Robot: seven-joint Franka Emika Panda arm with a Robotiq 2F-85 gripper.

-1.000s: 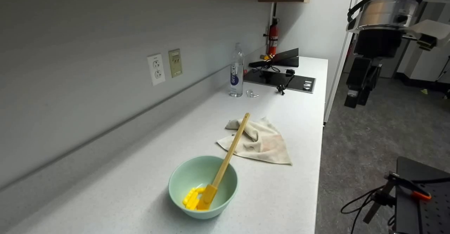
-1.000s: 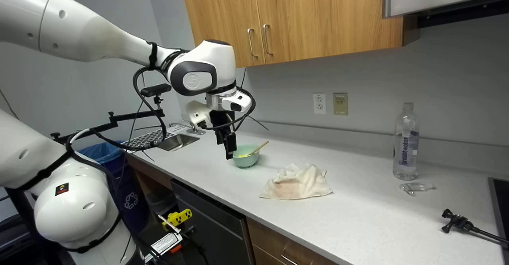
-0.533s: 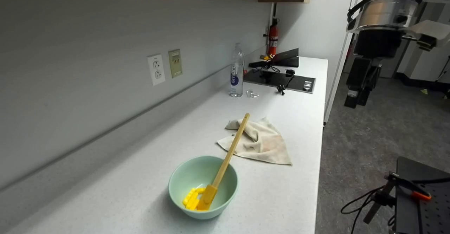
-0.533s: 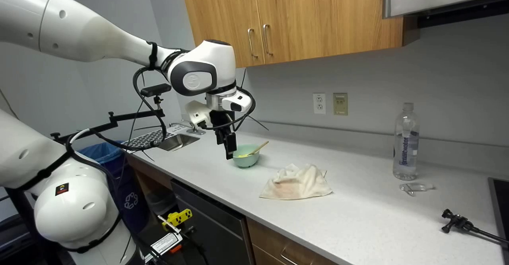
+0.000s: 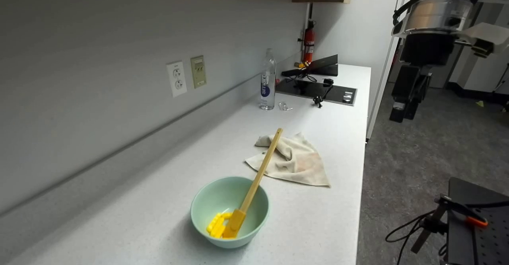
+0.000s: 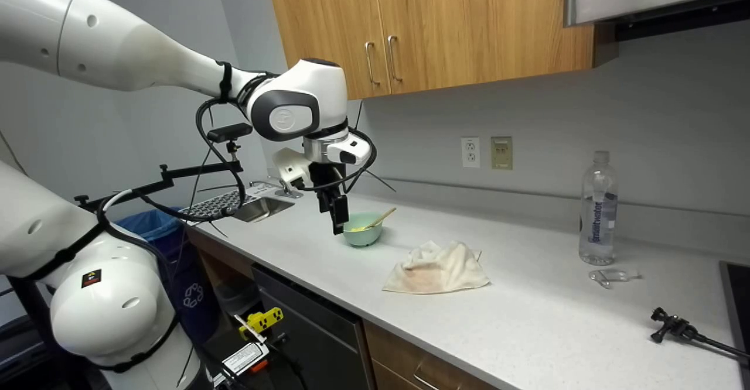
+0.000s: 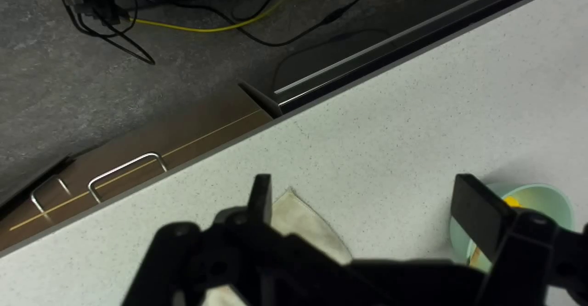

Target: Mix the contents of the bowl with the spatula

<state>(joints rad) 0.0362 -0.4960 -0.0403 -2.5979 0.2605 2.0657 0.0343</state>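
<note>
Claw (image 7: 365,193): spread wide, holding nothing, poised above the tabletop (image 7: 376,131) and well apart from its target. Apparently at the approach, with mixing not yet begun. Best turned and lined up first, then lowered slowly.

Cloth (image 6: 436,273): crumpled on the tabletop, partly hidden behind the claw in the wrist view. Pass over high, to avoid snagging or dragging.

Spatula (image 5: 254,186): tilted, yellow blade (image 5: 234,223) down inside the bowl (image 5: 214,195), wooden handle (image 5: 266,159) crossing the rim (image 5: 228,178) and slanting upward, apart from the cloth. Probably best pinched across the upper handle, clear of the rim but not at the very tip, squarely enough to resist twisting. Then lift only a little, freeing the blade without tipping the bowl.

Bowl: pale green, upright on the tabletop, toward the right in the wrist view, partly behind the claw. Likely light and ready to slide; press softly, and stir in small rounds inside the rim.

Yellow pieces (image 5: 217,228): gathered at the bottom of the bowl beside the blade; touching or just apart, cannot tell. Sweep low and slowly, to turn over rather than flick out.

Bottle (image 6: 597,220): upright, well apart from the bowl in both exterior views. Unlikely to matter.

Cooktop (image 5: 337,93): farther along; presumably no concern in this step.
</note>
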